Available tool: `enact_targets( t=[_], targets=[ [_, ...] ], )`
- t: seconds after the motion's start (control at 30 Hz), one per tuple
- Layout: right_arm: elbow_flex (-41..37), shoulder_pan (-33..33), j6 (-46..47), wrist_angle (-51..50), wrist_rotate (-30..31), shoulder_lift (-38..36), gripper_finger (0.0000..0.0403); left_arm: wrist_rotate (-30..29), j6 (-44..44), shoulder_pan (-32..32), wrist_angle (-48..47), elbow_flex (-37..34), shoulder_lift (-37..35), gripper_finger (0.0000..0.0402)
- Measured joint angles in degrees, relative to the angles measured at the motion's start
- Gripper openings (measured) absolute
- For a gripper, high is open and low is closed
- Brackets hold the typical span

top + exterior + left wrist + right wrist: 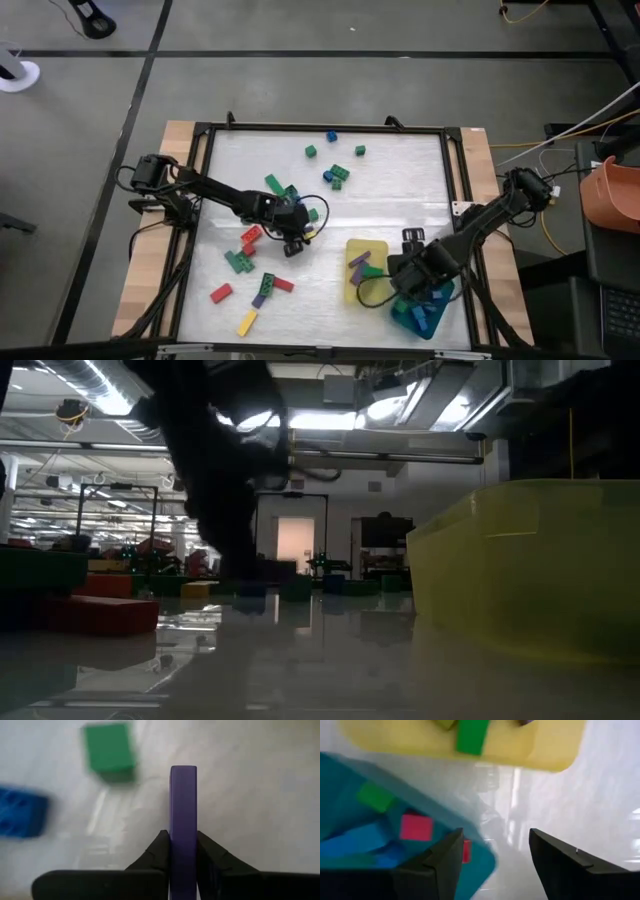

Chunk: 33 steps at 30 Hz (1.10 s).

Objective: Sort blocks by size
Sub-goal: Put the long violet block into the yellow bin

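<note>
My left gripper [296, 238] is near the table's middle, shut on a long purple block [183, 815]. Loose blocks lie around it: a green one [110, 747] and a blue one [20, 812] below it, red and green ones [245, 250] at its near left, several more [335, 170] toward the far edge. My right gripper [492, 855] is open and empty over the near right, above the corner of the teal tray [365, 835], beside the yellow tray [365, 268]. Both trays hold blocks. My left gripper pinches the purple block's two long flat sides [183, 845] between its two fingers. The block stands on edge between the fingertips and sticks out forward past them. It is clear of the table.
The teal tray [425, 318] at the near right corner holds red, green and blue blocks. The yellow tray [420, 745] holds a green and two purple blocks. A black frame [320, 128] borders the white table. Red, yellow and purple blocks [262, 295] lie at the near left.
</note>
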Motion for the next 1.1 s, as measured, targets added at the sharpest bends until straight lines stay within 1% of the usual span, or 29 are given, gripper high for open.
enact_targets(
  t=[0.1,0.2,0.37,0.5,0.57,0.63,0.73,0.83,0.93,1.1],
  targets=[
    [0.0,-2.54,-4.2,-0.03,1.58,-0.02,0.0225,5.58,1.3,-1.19,1.62,3.16,0.0,0.0042],
    [0.0,-5.15,-7.73,0.03,2.17,-0.02,0.0225,8.55,2.84,-2.81,8.92,5.33,-0.01,0.0041],
    [0.0,-9.06,-11.8,0.38,2.36,-0.02,0.0225,8.48,5.2,-5.19,29.95,5.66,1.34,0.0043],
    [0.0,-11.3,-15.12,0.34,2.34,-0.04,0.0225,5.81,7.57,-6.4,44.7,5.64,6.02,0.0055],
    [0.0,-12.18,-16.41,0.33,2.34,-0.07,0.0225,5.29,8.53,-6.41,49.44,6.22,8.79,0.0056],
    [0.0,-12.89,-16.79,0.34,2.34,-0.07,0.0225,5.13,8.59,-6.35,51.32,7.54,11.53,0.0056],
    [0.0,-13.52,-16.81,0.32,2.31,-0.07,0.0225,5.09,9.48,-6.21,51.0,9.57,15.17,0.0056],
    [0.0,-13.5,-16.83,0.28,2.28,-0.07,0.0225,5.08,11.88,-6.21,50.88,11.17,17.23,0.0064],
    [-0.01,-13.37,-16.83,0.34,2.26,-0.09,0.0225,5.01,13.49,-6.19,50.9,11.94,17.75,0.0091],
    [-0.02,-13.37,-16.83,0.45,2.25,-0.09,0.0225,3.45,15.09,-6.17,50.61,12.76,17.3,0.0152]
  ],
)
